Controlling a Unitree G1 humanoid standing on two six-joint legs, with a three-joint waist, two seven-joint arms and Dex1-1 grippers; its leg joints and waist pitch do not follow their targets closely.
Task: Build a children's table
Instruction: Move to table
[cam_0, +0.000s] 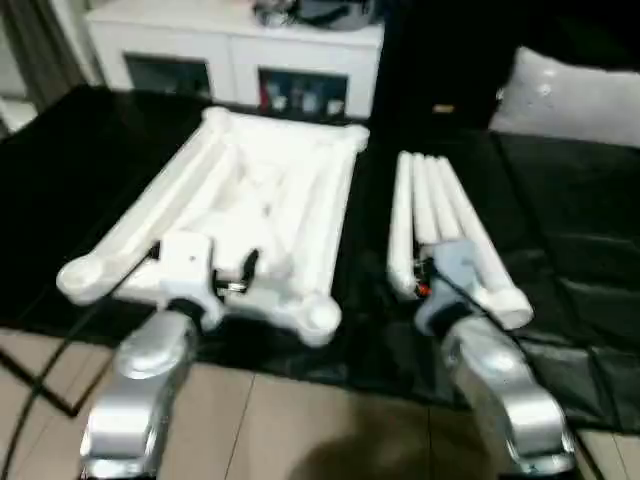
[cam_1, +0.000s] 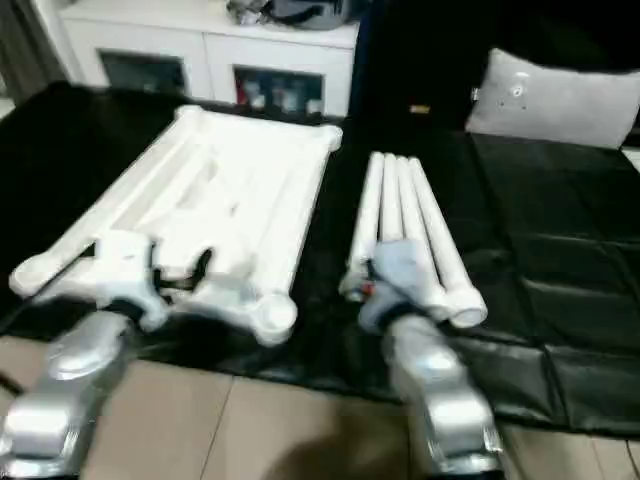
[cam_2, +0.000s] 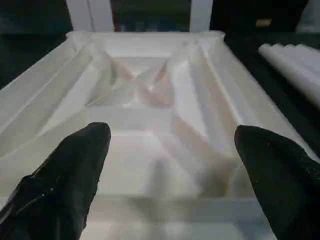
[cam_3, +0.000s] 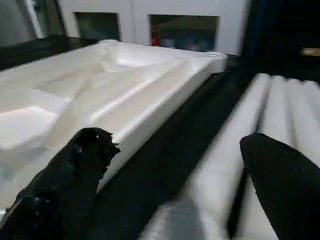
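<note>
1. Looking down from the head camera, the white table top (cam_0: 255, 215) lies upside down on a black mat (cam_0: 90, 170), ribbed underside up, round sockets at its corners. The four white legs (cam_0: 440, 225) lie side by side on the mat just to its right, apart from it. A white cabinet (cam_0: 235, 55) stands behind, and a grey cushion (cam_0: 575, 100) sits at the far right. The left gripper (cam_0: 215, 280) hangs over the top's near edge; the right gripper (cam_0: 435, 285) hangs over the near ends of the legs.
2. From the other eye it is the same layout: top on the left, legs beside it, both silver forearms reaching in from the tiled floor (cam_1: 270, 420).
3. Along the left wrist, the black fingers (cam_2: 75, 170) stand wide apart, holding nothing, with the cross-braced underside between and beyond them.
4. Along the right wrist, the fingers (cam_3: 75, 175) are likewise spread and empty, one over the dark gap beside the top, the other over the legs.
</note>
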